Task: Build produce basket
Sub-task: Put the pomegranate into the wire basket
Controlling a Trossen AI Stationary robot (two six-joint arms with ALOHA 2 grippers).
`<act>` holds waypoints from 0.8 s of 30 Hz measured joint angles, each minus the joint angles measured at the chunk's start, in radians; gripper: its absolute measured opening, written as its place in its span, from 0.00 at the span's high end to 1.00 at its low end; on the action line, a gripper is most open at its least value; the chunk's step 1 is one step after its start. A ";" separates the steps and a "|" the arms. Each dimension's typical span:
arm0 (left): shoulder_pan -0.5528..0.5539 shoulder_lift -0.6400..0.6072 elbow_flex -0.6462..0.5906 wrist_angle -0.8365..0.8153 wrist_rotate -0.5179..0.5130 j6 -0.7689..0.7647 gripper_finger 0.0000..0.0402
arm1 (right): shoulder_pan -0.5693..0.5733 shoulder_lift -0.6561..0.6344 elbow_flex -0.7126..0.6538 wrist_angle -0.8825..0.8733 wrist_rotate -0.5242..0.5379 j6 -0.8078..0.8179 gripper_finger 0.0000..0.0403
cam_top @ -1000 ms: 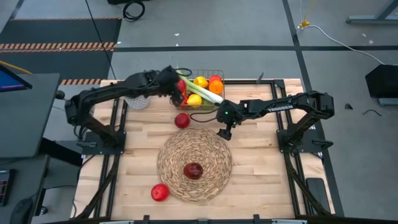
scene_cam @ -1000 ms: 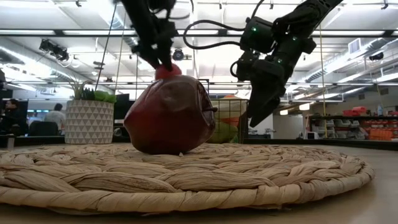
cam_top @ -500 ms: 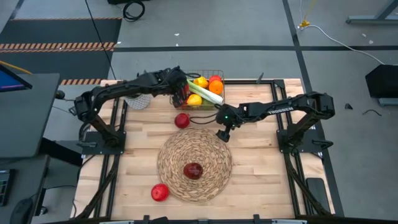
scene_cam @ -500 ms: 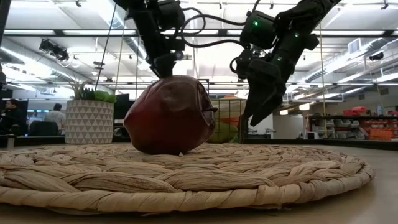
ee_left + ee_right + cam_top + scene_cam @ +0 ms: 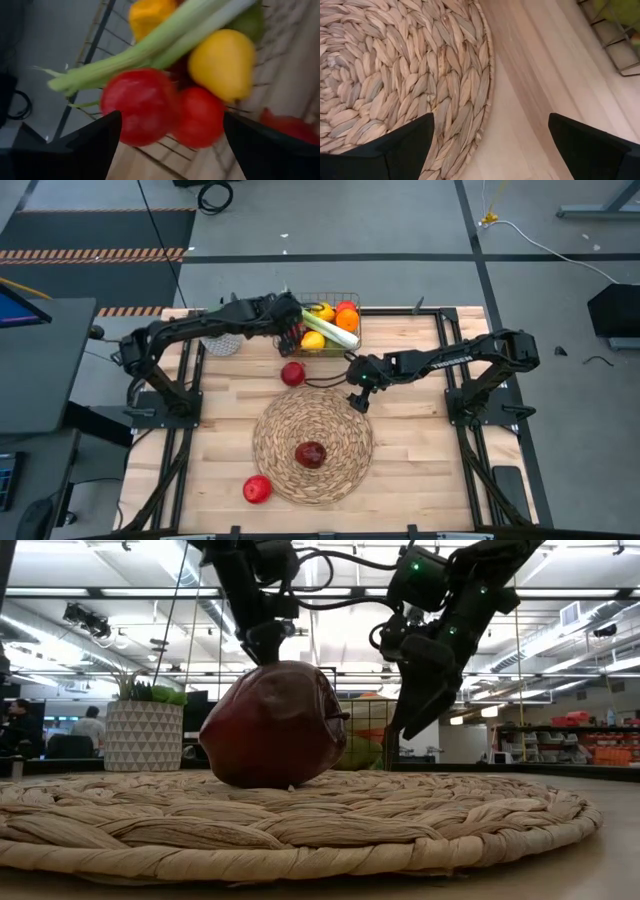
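The wire basket stands at the table's far edge and holds oranges, a lemon, a leek and two red apples. My left gripper hovers open and empty at the basket's left side, its fingers wide apart above the two apples. My right gripper hangs open and empty above the far right rim of the round straw mat. A dark red apple rests on the mat's middle. One red apple lies on the table between basket and mat, another near the front edge.
A white pot with a green plant stands left of the basket, beside my left arm. The straw mat covers the table's middle. Bare wood shows right of the mat.
A red apple that showed between my left gripper's fingertips a second ago is gone from them; the gripper stays at the basket's left side. My right gripper has barely moved.
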State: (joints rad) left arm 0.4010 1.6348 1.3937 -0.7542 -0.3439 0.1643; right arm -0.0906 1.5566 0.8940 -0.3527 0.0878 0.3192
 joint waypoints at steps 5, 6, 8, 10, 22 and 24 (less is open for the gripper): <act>-0.089 0.000 0.000 -0.106 0.001 -0.071 0.12 | 0.011 0.000 0.000 0.002 0.026 0.000 0.02; -0.108 0.000 0.000 -0.141 0.001 -0.089 0.12 | 0.014 0.000 0.000 0.004 0.026 0.000 0.02; -0.144 0.000 0.000 -0.208 0.002 -0.143 0.12 | 0.022 0.000 0.000 0.013 0.026 0.003 0.02; -0.185 0.000 0.000 -0.258 0.001 -0.199 0.12 | 0.034 0.000 0.000 0.016 0.026 0.003 0.02; -0.452 0.000 0.000 -0.316 0.089 -0.351 0.15 | 0.144 0.000 0.000 0.014 0.025 0.003 0.02; -0.477 0.000 0.000 -0.314 0.043 -0.363 0.15 | 0.163 0.000 0.000 0.014 0.025 0.003 0.02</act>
State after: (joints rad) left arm -0.0756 1.6348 1.3937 -1.0683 -0.3007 -0.1986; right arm 0.0723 1.5566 0.8940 -0.3386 0.1131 0.3218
